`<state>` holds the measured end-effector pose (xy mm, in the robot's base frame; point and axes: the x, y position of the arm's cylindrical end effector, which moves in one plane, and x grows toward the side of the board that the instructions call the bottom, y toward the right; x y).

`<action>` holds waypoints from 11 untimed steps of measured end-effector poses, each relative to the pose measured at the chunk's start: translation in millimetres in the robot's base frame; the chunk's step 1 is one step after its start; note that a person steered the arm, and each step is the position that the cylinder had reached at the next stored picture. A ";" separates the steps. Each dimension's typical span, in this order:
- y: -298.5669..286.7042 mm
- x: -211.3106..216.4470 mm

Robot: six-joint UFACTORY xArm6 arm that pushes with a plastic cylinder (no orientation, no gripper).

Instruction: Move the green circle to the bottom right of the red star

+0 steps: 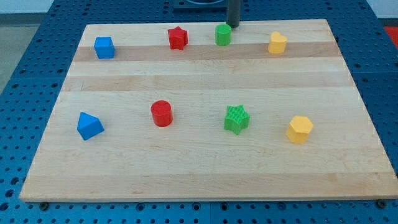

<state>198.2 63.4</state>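
A wooden board (205, 180) lay on a blue perforated table, with eight small blocks in two rows. In the far row, the green circle (223, 34) sat just right of the red star (178, 38), roughly level with it. The arm had no pincer to spread or press, only a dark rod; its tip (234, 25) stood at the board's far edge, just beyond and slightly right of the green circle, close to touching. That placement seemed chosen to push the circle nearward, toward a spot near and right of the star.
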 end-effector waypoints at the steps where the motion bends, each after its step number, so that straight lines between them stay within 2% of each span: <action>1: -13.2 -2.1; 2: -48.3 -1.9; 4: -48.5 50.2; 5: -48.5 50.7; 6: -48.5 19.1; 7: -18.5 10.6; 8: -16.2 14.4; 10: -16.3 70.1; 11: -16.3 81.2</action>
